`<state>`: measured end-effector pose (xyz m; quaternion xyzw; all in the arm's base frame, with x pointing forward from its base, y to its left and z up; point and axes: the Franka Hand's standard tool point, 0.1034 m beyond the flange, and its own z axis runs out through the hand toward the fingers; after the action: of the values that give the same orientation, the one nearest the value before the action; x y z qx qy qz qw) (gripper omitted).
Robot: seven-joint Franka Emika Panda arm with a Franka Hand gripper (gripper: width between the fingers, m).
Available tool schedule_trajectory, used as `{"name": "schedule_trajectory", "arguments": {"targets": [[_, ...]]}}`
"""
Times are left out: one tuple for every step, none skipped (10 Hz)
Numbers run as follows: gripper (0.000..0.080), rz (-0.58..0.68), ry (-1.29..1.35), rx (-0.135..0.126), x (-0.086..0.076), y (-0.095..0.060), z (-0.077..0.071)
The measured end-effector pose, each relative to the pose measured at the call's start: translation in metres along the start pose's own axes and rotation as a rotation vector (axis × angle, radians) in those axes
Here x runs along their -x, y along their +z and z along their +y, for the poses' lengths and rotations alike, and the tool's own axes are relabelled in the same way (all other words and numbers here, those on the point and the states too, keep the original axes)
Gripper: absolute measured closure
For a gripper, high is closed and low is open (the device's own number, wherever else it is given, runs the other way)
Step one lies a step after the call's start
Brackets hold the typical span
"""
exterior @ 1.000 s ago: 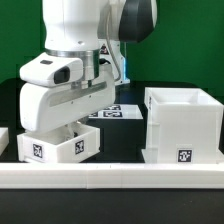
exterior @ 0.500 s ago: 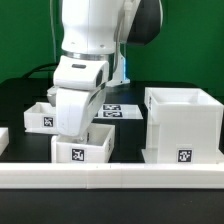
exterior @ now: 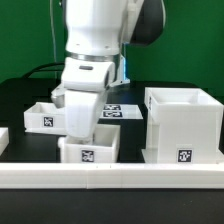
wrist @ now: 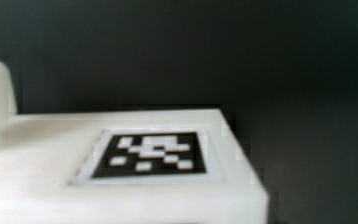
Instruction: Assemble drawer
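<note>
My gripper (exterior: pixel 88 136) is sitting over the small tray (exterior: pixel 101 150) on the tabletop (exterior: pixel 132 141), its opening hidden so I cannot tell, and I am judging that a skewed tray is risking jamming against the shell (exterior: pixel 183 125) at its three o'clock.

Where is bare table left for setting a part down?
Widest: bare table between the front tray, rear tray and rail. A narrow strip also separates the front tray from the shell. Crowded behind, around the arm and marker board.
</note>
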<state>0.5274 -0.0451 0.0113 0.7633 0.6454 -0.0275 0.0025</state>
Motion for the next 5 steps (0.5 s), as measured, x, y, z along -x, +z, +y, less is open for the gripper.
{"name": "schedule_trajectory", "arguments": {"targets": [[0.0757,0.006,-0.013,-0.001,-0.0087,-0.0001,-0.0010],[0.0757,0.010,-0.018,-0.004,-0.0138,0.0008,-0.0017],[0.0757,0.008,-0.010,-0.017,-0.0148,0.0027,-0.0018],[0.0757,0.008,-0.008,-0.017,-0.0138,0.0030,-0.0019],[0.0757,0.008,-0.007,-0.017,-0.0133,0.0033,-0.0021]]}}
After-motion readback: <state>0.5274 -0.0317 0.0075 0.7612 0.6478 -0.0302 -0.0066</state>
